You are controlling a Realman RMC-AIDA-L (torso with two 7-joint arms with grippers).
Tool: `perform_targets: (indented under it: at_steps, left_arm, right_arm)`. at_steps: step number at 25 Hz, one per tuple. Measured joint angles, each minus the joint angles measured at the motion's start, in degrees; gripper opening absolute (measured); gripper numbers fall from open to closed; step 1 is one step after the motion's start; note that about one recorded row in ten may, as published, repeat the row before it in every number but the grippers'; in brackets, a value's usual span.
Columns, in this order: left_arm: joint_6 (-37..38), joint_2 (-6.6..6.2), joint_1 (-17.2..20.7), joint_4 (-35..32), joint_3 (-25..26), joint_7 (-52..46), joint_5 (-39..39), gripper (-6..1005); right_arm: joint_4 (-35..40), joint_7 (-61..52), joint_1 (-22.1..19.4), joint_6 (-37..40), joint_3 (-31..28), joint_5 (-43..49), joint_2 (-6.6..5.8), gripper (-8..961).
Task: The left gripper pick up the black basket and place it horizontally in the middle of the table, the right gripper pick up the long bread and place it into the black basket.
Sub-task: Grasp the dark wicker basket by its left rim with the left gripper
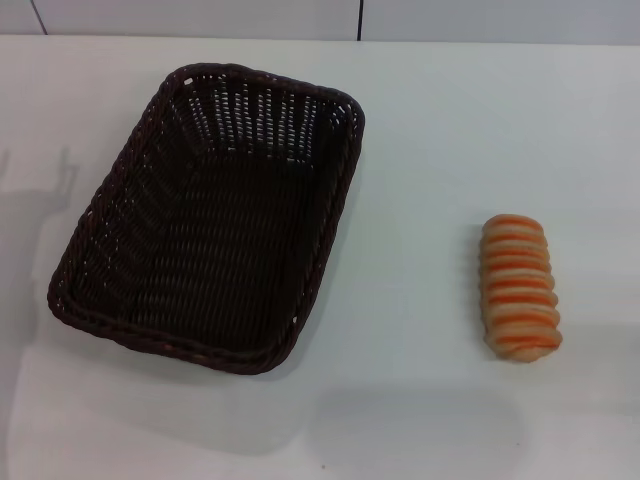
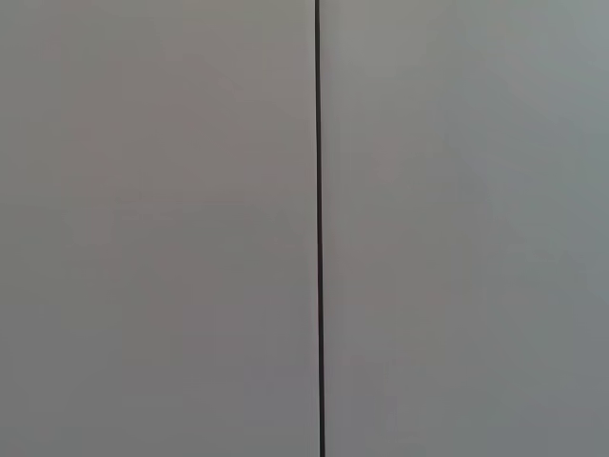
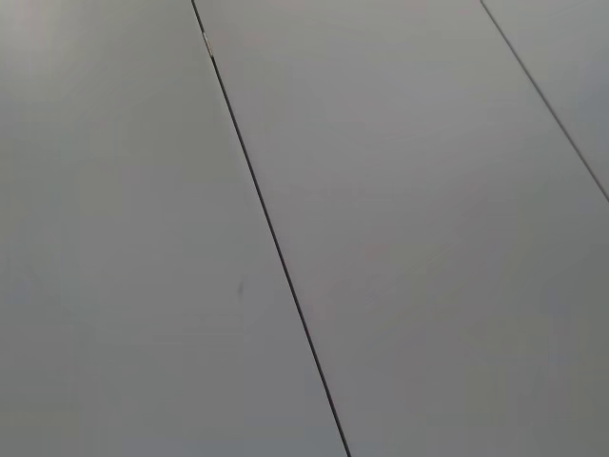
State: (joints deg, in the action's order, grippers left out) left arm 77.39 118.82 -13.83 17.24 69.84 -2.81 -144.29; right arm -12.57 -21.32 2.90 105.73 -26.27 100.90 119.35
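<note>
The black basket [image 1: 205, 215] is a large dark woven wicker basket lying empty on the left half of the white table [image 1: 420, 150], its long side running from near to far and slightly slanted. The long bread [image 1: 518, 286], a tan roll with orange crosswise stripes, lies on the table to the right of the basket, well apart from it, its length also near to far. Neither gripper shows in any view. Both wrist views show only plain grey panels with thin dark seams.
The table's far edge meets a grey panelled wall [image 1: 200, 15] at the top of the head view. Faint shadows fall on the table at the far left [image 1: 40, 190] and near the front [image 1: 420, 420].
</note>
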Motion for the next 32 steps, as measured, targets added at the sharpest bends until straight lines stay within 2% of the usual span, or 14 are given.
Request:
perform_targets:
  at_steps: [10, 13, 16, 19, 21, 22, 23, 25, 28, 32]
  left_arm:
    - [-0.6, -0.50, -0.6, 1.0, -2.7, 0.9, -0.3, 724]
    - [-4.9, -1.50, -0.4, 4.4, -3.4, 1.6, -1.6, 718]
    - [-12.8, -3.40, 0.5, 10.8, -2.9, 2.6, -2.5, 713]
    - [-22.3, -5.67, 2.0, 20.1, -2.0, 5.1, -4.2, 707]
    - [-32.3, -7.49, 3.9, 29.0, -0.4, 5.4, -6.8, 704]
    - [-34.9, -7.90, 4.4, 31.5, 0.2, 5.4, -7.5, 702]
    - [-42.3, -8.62, 5.9, 38.8, 2.0, 5.6, -9.8, 700]
    - [-50.1, -8.53, 8.0, 46.5, 4.6, 5.8, -12.6, 696]
    - [-66.0, -7.61, 11.2, 59.7, 8.7, 5.9, -17.0, 691]
    - [-89.8, -7.54, 11.8, 73.8, 12.2, 6.0, -19.0, 684]
  right_arm:
    - [0.1, 0.0, 0.1, -0.3, 0.8, 0.0, 0.00, 838]
    - [0.2, 0.0, 0.2, -0.3, 1.3, 0.0, 0.00, 838]
    - [0.3, 0.0, 0.6, -0.5, 1.9, 0.0, -0.05, 837]
    - [0.3, 0.0, 0.8, -0.7, 2.1, 0.0, -0.06, 836]
    - [0.3, 0.0, 0.8, -0.8, 2.1, 0.0, -0.07, 836]
    - [0.3, -0.1, 0.8, -0.8, 2.1, 0.0, -0.08, 836]
    - [0.3, -0.1, 0.8, -0.9, 2.1, 0.0, -0.08, 836]
    - [0.3, -0.2, 0.8, -0.9, 2.2, 0.0, -0.09, 835]
    - [0.6, -1.1, 0.9, -1.5, 2.2, 0.0, -0.09, 835]
    - [1.2, -2.3, 1.2, -2.1, 2.2, 0.1, -0.09, 834]
